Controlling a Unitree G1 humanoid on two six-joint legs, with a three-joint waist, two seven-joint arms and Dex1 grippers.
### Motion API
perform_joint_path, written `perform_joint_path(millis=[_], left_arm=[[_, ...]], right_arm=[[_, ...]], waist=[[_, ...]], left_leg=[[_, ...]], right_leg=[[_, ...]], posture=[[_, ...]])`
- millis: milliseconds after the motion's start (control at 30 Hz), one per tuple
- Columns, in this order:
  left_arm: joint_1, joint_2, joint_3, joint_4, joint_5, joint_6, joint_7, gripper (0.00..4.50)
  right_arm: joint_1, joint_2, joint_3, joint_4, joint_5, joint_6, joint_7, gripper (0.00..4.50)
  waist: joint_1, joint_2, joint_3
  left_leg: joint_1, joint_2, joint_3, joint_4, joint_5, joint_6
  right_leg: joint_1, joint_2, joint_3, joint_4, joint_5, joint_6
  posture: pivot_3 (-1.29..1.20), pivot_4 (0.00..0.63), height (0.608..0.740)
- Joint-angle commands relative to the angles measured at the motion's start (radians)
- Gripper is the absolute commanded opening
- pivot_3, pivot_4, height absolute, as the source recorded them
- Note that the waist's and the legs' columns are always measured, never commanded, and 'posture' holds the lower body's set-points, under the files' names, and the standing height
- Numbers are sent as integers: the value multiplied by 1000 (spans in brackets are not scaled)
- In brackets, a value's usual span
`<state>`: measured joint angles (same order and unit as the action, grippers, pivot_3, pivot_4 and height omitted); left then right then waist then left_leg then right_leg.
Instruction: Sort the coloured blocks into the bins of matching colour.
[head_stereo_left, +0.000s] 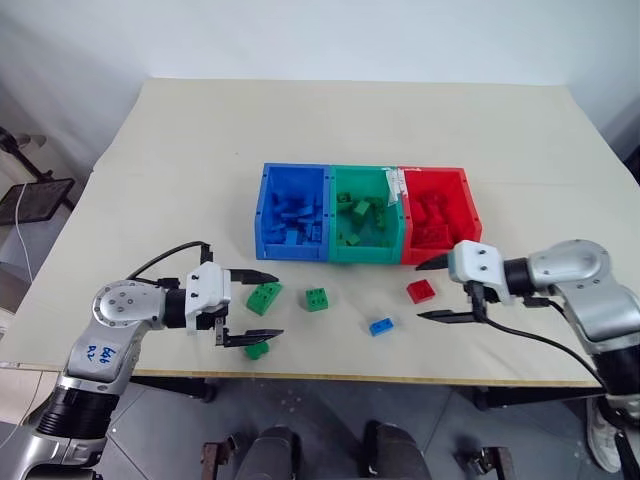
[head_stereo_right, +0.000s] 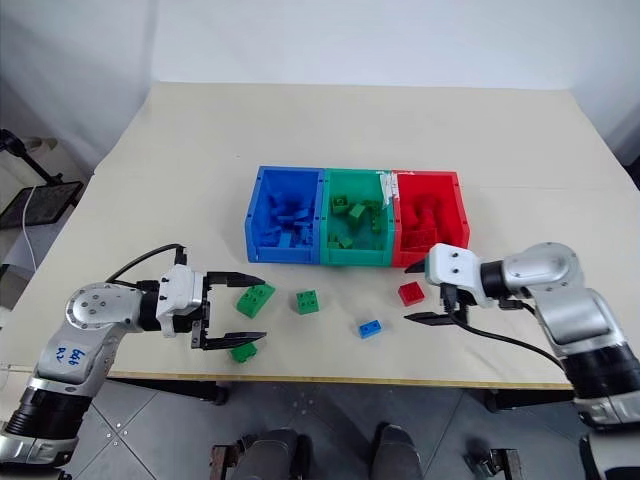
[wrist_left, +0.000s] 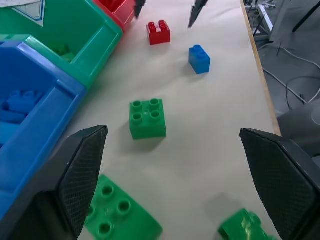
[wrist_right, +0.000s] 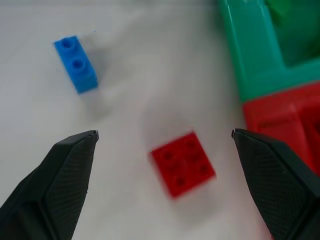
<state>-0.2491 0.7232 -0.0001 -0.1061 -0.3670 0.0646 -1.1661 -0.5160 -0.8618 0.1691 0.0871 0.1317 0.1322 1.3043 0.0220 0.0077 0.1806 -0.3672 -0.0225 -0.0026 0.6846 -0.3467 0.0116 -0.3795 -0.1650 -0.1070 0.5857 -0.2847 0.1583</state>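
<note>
Three joined bins stand mid-table: blue, green and red, each holding blocks of its own colour. Loose in front of them lie a green oblong block, a green square block, a small green block, a blue block and a red block. My left gripper is open, pointing right, its fingers straddling the green oblong and the small green block. My right gripper is open just above the red block, which sits between its fingers.
The table's front edge runs close in front of the loose blocks. A white label hangs on the wall between the green and red bins. Bare tabletop stretches beyond the bins. A black stand sits off the table's left side.
</note>
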Motion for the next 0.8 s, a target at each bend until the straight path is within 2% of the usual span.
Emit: perform_joint_path(millis=[33,67,100,133,233,367,400,500,567,667,800], left_arm=[[7,29,41,-5,-18,-20,-22,4500],[13,37,51,-2,-17,-25,-28,4500],[18,42,57,-1,-16,-27,-31,4500],[25,48,65,-1,-17,-29,-34,4500],[34,57,79,4,-18,-32,-33,4500],[38,50,97,26,-15,-64,-32,4500],[37,46,100,28,-17,-71,-31,4500],[38,38,104,25,-23,-68,-17,4500],[41,30,109,17,-28,-60,-4,4500],[46,2,123,-10,-51,-25,48,4500],[27,-26,144,-31,-82,29,105,4500]], right_arm=[[-50,25,37,83,-42,-64,15,4480],[-59,25,58,113,-65,-91,26,4480],[-65,25,72,138,-81,-113,34,4051],[-66,16,83,152,-92,-133,50,3875],[-72,7,87,174,-101,-163,69,2878],[-62,14,51,168,-57,-180,75,1596],[-57,17,41,163,-41,-179,77,1473],[-4,32,-50,115,39,-169,31,1480],[25,43,-129,64,113,-99,-16,1480],[9,77,-273,20,211,2,-157,1480],[-62,83,-344,63,193,80,-312,1480]], waist=[[0,0,0],[-1,0,0],[-2,0,0],[-2,0,0],[-3,0,0],[-3,0,0],[-3,0,0],[0,0,0],[-1,0,0],[-1,0,0],[-2,0,0]], left_leg=[[0,0,1,0,0,0],[0,0,1,0,0,0],[0,0,2,0,0,0],[0,0,3,0,0,0],[0,0,5,0,0,0],[0,0,6,0,0,0],[1,1,6,0,0,0],[0,1,6,0,0,0],[-1,1,6,0,0,0],[-1,1,6,0,0,-1],[0,1,6,1,0,-1]], right_leg=[[0,0,0,0,0,0],[0,0,0,0,0,0],[0,1,0,0,0,0],[0,1,0,0,0,0],[-1,1,0,1,0,0],[0,1,0,1,0,0],[0,1,0,1,0,0],[-1,1,0,2,0,0],[-2,1,0,3,0,0],[-3,0,0,3,0,0],[-3,1,0,4,0,0]], posture=[[0,150,740],[0,150,740],[0,150,740],[0,150,740],[0,150,740],[0,150,740],[0,150,740],[0,150,740],[0,150,740],[0,150,740],[0,150,740]])
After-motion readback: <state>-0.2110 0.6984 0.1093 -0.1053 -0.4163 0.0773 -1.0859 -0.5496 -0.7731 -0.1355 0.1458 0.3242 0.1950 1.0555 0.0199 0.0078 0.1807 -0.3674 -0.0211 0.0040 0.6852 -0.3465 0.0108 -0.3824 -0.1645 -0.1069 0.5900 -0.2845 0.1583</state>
